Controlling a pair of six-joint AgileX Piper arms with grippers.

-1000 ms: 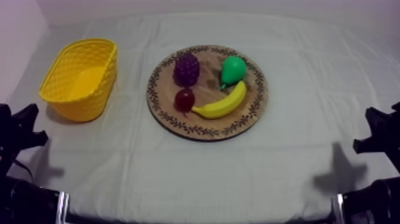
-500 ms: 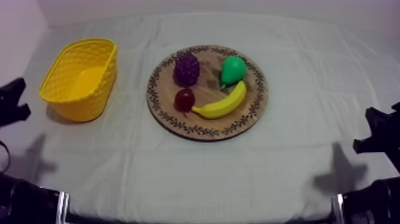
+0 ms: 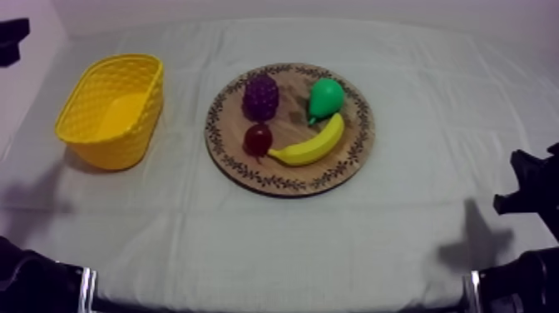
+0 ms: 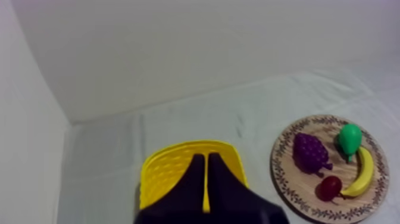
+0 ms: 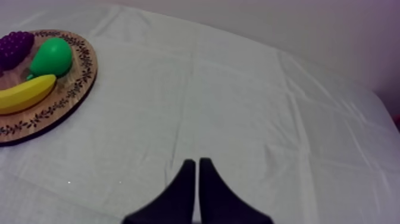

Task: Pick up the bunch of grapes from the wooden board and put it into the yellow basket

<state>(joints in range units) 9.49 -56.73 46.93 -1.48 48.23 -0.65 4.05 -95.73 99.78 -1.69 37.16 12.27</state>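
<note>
Top view has the bunch of grapes [image 3: 260,96] untouched at the wooden board's [image 3: 358,141] far-left edge, the whole task remaining, while the left gripper [image 4: 206,156] hangs closed and empty near the yellow basket [image 3: 133,125] and the right gripper [image 5: 197,161] rests closed, empty.

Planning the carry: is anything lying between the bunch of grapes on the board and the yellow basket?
Nothing visible does. The bunch of grapes sits on the board's basket side; only cloth separates it from the yellow basket.
</note>
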